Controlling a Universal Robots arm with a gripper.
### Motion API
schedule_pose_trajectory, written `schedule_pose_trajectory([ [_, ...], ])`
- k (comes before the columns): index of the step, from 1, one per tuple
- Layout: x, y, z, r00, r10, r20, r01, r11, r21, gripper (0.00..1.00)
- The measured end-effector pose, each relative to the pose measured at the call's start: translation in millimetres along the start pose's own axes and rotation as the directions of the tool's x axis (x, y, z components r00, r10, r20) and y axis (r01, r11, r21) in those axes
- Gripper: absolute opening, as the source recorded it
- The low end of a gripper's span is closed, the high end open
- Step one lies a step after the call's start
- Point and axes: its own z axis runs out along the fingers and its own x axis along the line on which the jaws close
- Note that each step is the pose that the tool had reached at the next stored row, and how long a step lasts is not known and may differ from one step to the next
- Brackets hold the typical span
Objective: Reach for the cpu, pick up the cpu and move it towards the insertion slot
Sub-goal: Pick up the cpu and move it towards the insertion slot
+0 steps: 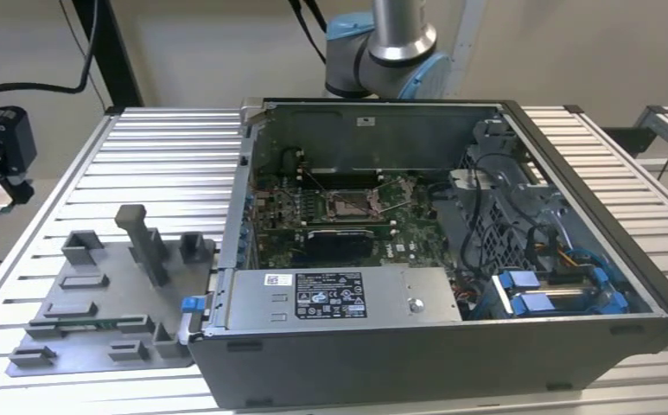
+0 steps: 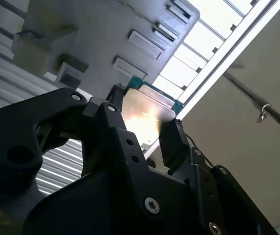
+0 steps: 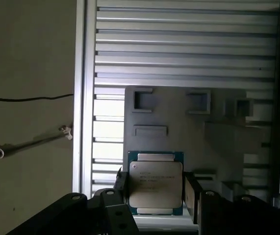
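Black gripper (image 3: 156, 188) stands nearest in both wrist views, jaws pressed on two opposite edges of the cpu (image 3: 155, 182), which sits pinched between them with its pale top showing. Behind it lie the grey fixture plate (image 3: 179, 122) and the ribbed metal table (image 3: 179, 44). Exterior view: the insertion slot (image 1: 351, 206) sits at frame centre inside the open computer case (image 1: 449, 346), well apart from the fixture plate at lower left.
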Motion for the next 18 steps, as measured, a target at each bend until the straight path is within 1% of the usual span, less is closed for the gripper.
schedule_pose_trajectory([
  [2,0.0,0.1,-3.5,1.0,0.0,-0.0001,0.0,1.0,0.0,0.0],
  [4,0.0,0.2,-5.1,1.0,0.0,0.0001,0.0,1.0,-0.0001,0.0],
  [14,-0.2,0.2,-5.3,1.0,0.0,-0.0001,0.0,1.0,-0.0013,0.0],
  [18,-2.7,0.2,-5.3,1.0,0.0,0.0,0.0,1.0,-0.002,0.0],
])
